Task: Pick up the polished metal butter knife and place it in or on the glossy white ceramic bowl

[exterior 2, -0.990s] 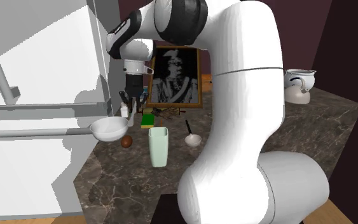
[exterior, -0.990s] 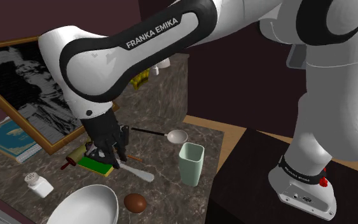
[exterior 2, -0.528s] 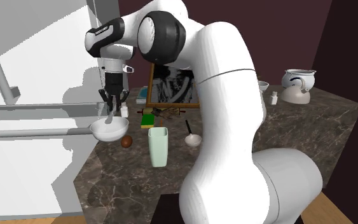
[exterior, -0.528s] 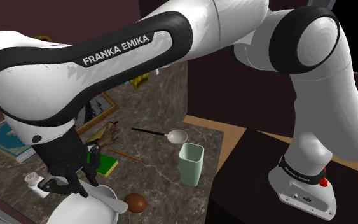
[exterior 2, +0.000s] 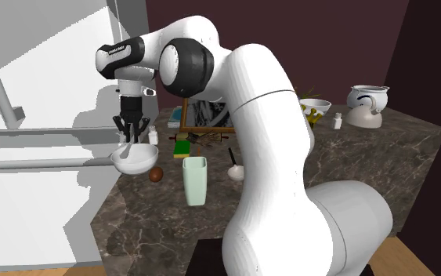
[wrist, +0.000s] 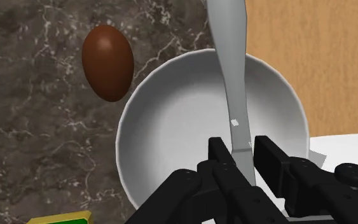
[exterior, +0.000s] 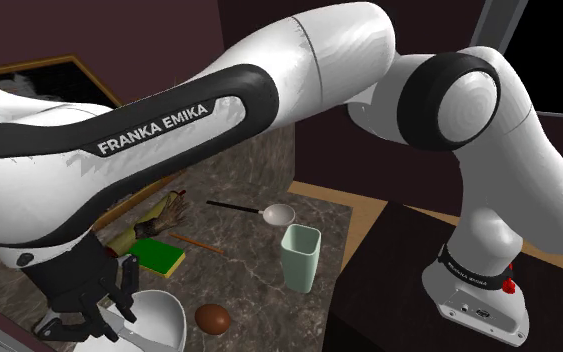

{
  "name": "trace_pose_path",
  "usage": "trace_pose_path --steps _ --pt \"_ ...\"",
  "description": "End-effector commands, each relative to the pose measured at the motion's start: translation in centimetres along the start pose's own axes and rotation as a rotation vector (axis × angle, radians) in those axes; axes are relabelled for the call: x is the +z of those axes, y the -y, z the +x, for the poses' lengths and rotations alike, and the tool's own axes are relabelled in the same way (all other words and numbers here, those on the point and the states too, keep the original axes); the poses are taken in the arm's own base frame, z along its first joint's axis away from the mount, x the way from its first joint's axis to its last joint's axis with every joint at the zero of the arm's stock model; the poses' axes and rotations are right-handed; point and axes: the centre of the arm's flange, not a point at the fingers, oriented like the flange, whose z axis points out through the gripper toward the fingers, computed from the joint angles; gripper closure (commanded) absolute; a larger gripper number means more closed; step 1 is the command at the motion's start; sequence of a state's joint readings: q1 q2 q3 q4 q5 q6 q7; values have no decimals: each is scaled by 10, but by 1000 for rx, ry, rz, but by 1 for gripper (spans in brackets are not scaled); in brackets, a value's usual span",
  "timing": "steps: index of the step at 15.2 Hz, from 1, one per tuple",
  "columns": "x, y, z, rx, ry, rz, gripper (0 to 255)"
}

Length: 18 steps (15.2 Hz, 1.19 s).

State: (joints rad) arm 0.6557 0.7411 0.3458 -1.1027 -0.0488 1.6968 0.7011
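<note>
Marble counter (wrist: 37, 146) below; gripper (wrist: 242, 151) pinches the stiff, probably slippery butter knife (wrist: 230, 57) mid-length over the white bowl (wrist: 165, 127).

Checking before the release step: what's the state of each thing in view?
claw: shut on the butter knife
butter knife: held, blade stretched over the bowl, not released
bowl: upright, open side up, under the knife
brown egg: lying on the counter beside the bowl, apart from it
green cup: upright
ladle: lying flat
green sponge: lying flat
</note>
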Motion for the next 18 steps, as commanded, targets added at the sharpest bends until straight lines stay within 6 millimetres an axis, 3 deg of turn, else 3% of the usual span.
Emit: trace_pose_path --steps 1,9,17,18 --pt "11 -1 3 0 -1 0 255" --pt "54 -4 12 0 -1 0 255" --pt "54 -4 12 0 -1 0 255" --pt "54 -4 12 0 -1 0 0"
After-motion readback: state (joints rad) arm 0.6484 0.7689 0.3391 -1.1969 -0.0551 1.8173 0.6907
